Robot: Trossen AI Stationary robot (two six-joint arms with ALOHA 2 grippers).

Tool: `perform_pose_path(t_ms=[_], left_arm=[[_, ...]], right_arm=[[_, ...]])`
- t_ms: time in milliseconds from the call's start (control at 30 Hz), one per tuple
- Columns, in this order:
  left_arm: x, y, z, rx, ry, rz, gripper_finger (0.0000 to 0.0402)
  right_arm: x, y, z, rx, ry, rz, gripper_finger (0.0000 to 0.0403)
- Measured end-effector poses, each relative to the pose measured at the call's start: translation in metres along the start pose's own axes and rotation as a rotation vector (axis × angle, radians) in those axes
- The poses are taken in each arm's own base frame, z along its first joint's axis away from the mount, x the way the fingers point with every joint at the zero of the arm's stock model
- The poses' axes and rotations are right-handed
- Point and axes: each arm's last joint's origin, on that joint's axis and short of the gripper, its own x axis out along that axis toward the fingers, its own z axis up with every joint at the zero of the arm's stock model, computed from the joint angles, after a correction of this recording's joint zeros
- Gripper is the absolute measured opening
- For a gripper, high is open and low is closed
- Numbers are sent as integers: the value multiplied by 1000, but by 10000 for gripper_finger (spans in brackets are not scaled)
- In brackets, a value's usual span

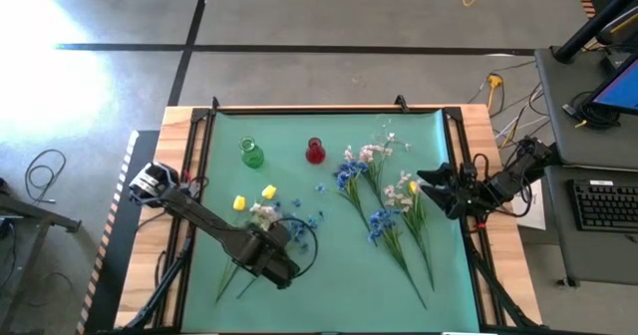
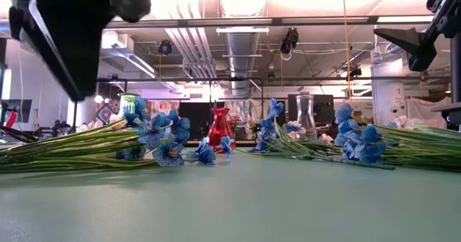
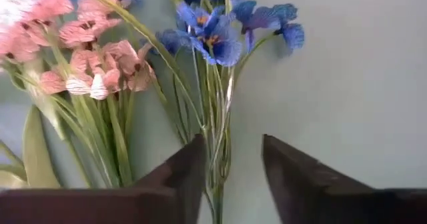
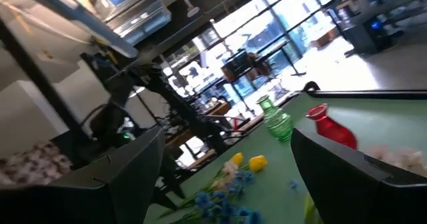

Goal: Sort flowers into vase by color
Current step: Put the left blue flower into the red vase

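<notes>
Currently the left gripper [image 1: 282, 237] sits over the mat's [image 1: 329, 285] front-left area, above a small bunch of flowers. Its wrist view shows the jaws partly open, astride thin green stems of a blue flower [image 3: 212, 41]; the stems run up between the fingers [image 3: 183, 174], but whether they're pinched I can't tell. A pink spray [image 3: 93, 57] lies just beside the blue one, outside the jaws.

Right gripper [image 1: 431, 182] hangs near the mat's right edge, jaws wide, holding nothing.

Main flower pile [image 1: 384, 210] lies right of centre, blue and pink-white mixed, stems pointing to the front edge. Two yellow buds [image 1: 253, 197] lie left of centre, near the left bunch.

Green vase [image 1: 251, 154] and red vase [image 1: 315, 152] stand upright near the back edge, apart from each other. A clear vase [image 2: 306, 117] shows in the low view.
</notes>
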Motion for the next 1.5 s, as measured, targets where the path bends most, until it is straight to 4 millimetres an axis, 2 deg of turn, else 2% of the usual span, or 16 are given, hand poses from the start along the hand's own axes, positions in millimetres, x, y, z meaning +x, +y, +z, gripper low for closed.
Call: perform_pose_path(t_ms=[133, 233, 333, 500, 633, 767, 1133, 1300, 1500], left_arm=[[19, -5, -3, 6, 3, 59, 219], [29, -6, -5, 9, 10, 100, 255], [36, -8, -6, 12, 10, 115, 271], [49, -10, -8, 23, 17, 155, 266], [59, -11, -10, 31, 21, 182, 241], [61, -12, -11, 30, 21, 179, 198], [61, -13, -10, 28, 23, 168, 16], [48, -13, -8, 37, 18, 131, 9], [13, -25, 4, 146, -35, 16, 1]], right_arm=[[0, 0, 0, 19, 3, 12, 320], [0, 1, 2, 20, 10, 9, 320], [0, 4, 7, 29, 1, 13, 320], [1, 8, 16, 23, -2, 14, 320], [2, 12, 22, 29, -10, 9, 320], [3, 12, 24, 37, -19, 2, 320], [3, 12, 25, 45, -29, -14, 320], [2, 12, 25, 48, -31, -13, 320], [2, 12, 25, 47, -31, -13, 320]])
